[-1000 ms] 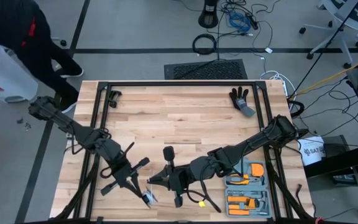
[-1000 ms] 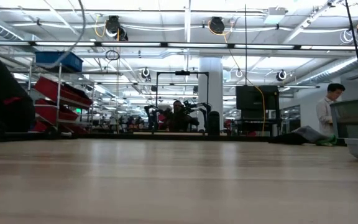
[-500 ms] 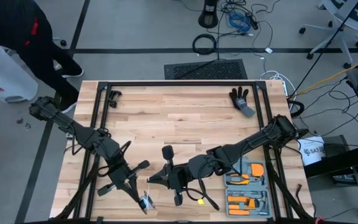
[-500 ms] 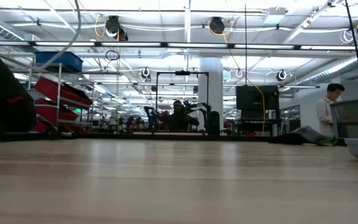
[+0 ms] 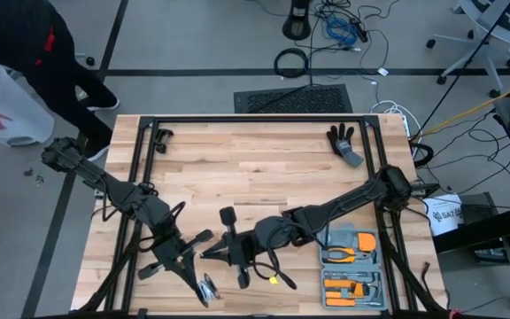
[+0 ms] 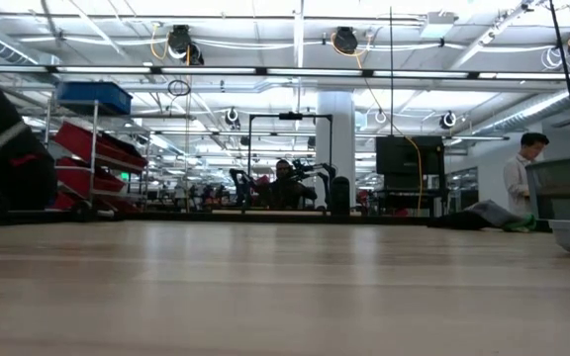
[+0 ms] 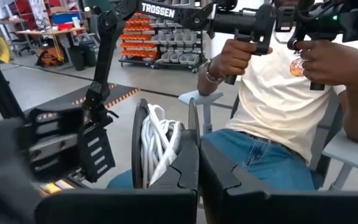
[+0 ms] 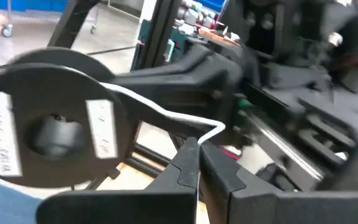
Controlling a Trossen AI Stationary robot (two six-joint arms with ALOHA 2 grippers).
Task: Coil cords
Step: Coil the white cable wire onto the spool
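At the near edge of the wooden table [image 5: 264, 168], the left gripper [image 5: 204, 288] was clenched on the black reel [image 7: 143, 146], holding it edge-on between its fingers, with white cord [image 7: 158, 144] wound in loops around its core. Just beside it, the right gripper [image 5: 206, 255] pointed toward the reel and was clamped on a free stretch of the same cord, which ran in a curve from between the reel's two discs to its fingertips [image 8: 188, 152]. Near the right arm lay an open tool kit [image 5: 351, 266] with orange-handled pliers. Farther back, a black glove [image 5: 343, 142] rested by the far right corner. Beyond the table's near edge, a seated person [image 7: 291, 93] in a pale shirt and jeans gripped control handles.
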